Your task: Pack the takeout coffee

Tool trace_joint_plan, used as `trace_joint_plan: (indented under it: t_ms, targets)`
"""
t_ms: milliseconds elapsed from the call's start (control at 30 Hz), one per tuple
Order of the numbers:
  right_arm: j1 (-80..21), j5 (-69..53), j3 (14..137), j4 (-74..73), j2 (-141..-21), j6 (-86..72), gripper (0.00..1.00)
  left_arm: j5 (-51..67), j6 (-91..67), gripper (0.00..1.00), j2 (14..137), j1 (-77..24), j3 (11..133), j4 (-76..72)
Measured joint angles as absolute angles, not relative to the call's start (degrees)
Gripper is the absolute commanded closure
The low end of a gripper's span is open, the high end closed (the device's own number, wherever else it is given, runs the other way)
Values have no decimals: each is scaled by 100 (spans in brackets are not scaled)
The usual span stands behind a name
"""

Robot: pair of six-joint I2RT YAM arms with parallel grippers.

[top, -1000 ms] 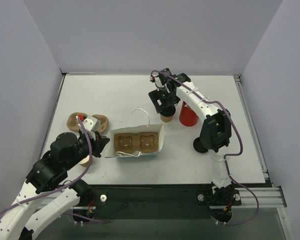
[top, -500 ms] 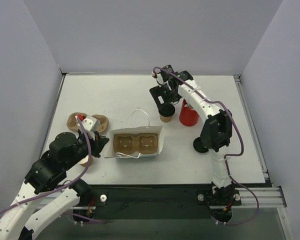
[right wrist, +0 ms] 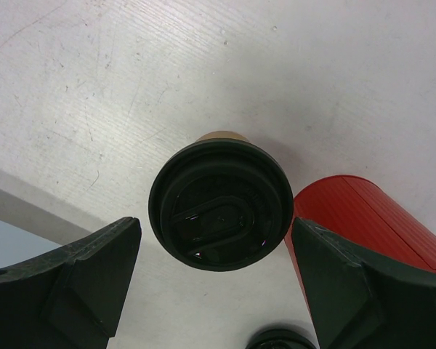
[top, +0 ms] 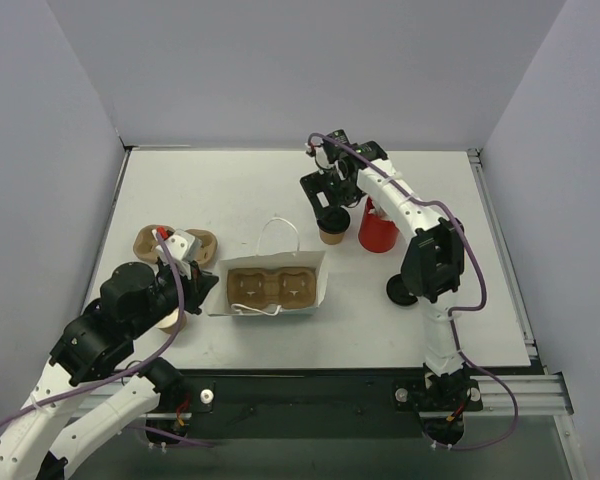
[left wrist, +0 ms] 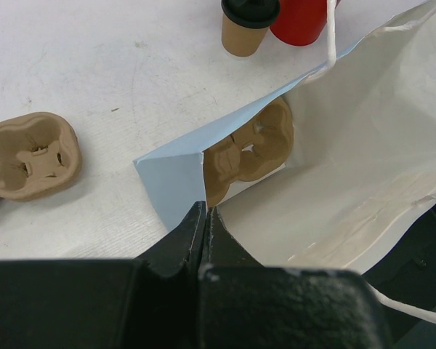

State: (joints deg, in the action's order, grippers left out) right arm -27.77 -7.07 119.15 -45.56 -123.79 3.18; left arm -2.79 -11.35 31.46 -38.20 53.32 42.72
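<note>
Right wrist shows right tool [right wrist: 214, 222] wide apart above the coffee [right wrist: 218, 206], touching nothing — left tool [left wrist: 206, 218] clamped on the bag [left wrist: 349, 167] — the right has edged back slightly.

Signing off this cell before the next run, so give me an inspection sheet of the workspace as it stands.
Surface: white table, scuffed, no spill seen.
Job's things: takeout coffee upright, lidded, beside red cup; bag open, cup carrier inside.
Clutter: spare carrier on the table outside the bag.
Grippers: right gripper open, straddling the coffee, not touching; left gripper shut on the bag's edge.
Cables: purple cables along both arms, no snag seen.
Surroundings: plain walls, nothing seen.
</note>
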Motion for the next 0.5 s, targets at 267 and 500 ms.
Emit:
trace_joint_plan:
  t_ms: [267, 500]
  targets:
    - [-2768, -731, 11933, -4565, -12639, 301, 13, -281, -1138, 100, 3164, -3820, 5332, 4272]
    - [-2729, -744, 11935, -4558, -12689, 261, 31, -301, -1138, 100, 3164, -3820, 5332, 4272]
